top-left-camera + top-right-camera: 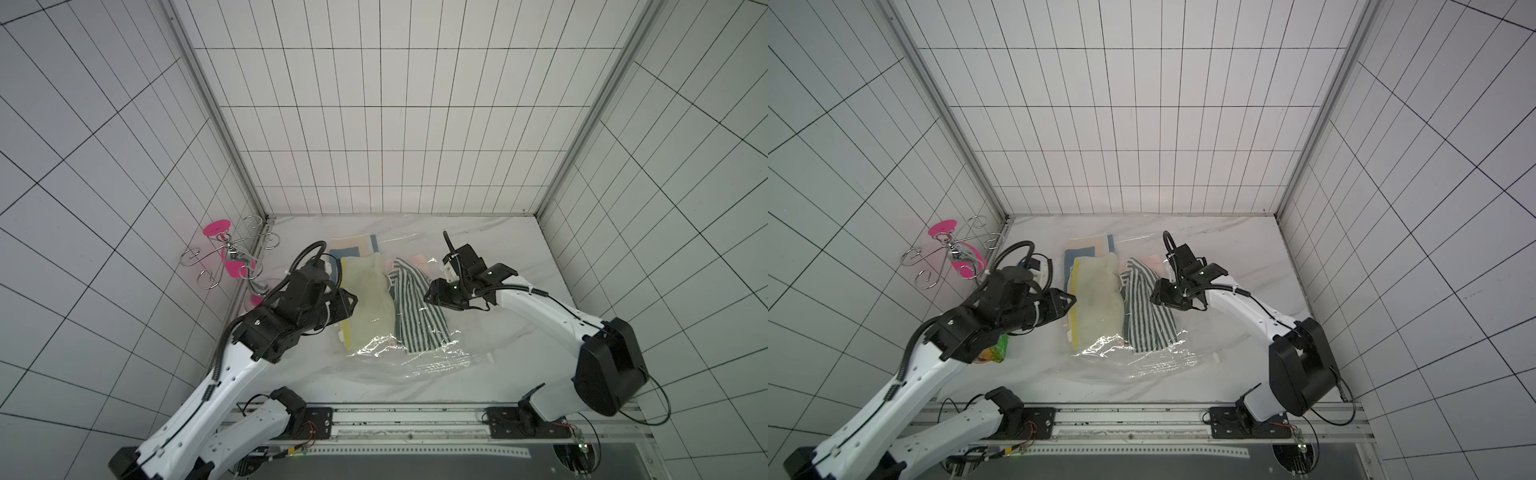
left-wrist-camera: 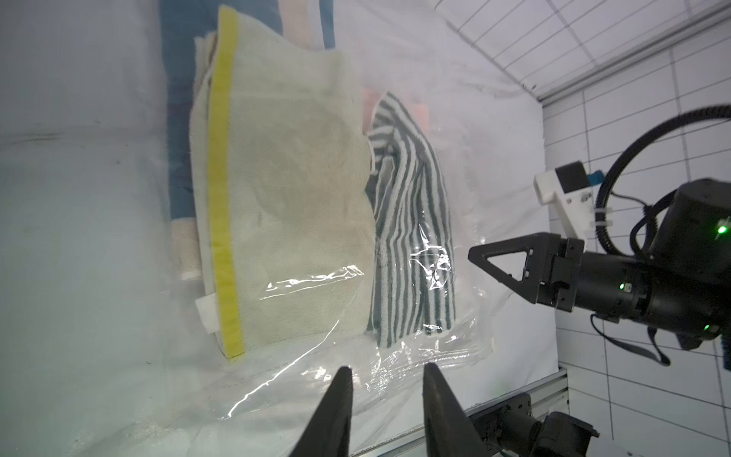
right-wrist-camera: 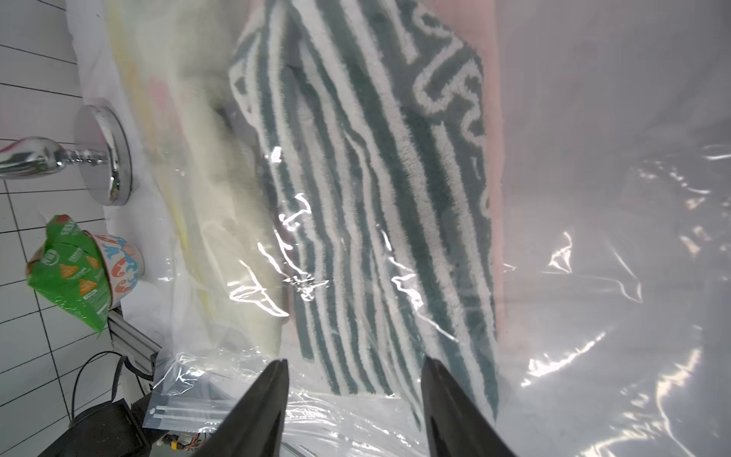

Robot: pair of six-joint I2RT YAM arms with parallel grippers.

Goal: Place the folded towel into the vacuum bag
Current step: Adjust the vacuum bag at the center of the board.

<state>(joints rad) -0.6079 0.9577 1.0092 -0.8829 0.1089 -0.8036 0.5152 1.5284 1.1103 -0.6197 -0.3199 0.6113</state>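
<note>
Both the left gripper (image 2: 387, 370) and right gripper (image 3: 355, 362) stand open and empty, only their tips showing at each wrist view's bottom; a blue-and-pink cloth (image 1: 357, 247) is mostly hidden under the cream towel (image 1: 372, 303). The table (image 1: 478, 386) is white, the walls (image 1: 374, 124) tiled. Clear and crinkled, the bag (image 1: 415, 361) lies mid-frame, film over the cream and striped towel (image 1: 415, 311), far edge hard to trace.

Left arm (image 1: 216, 382) and right arm (image 1: 536, 305) are showing white shells, black joint housings; black ribbed cables are looping over wrists, white zip ties holding them; green LEDs are glowing; fingers (image 2: 476, 256) are looking black, triangular
</note>
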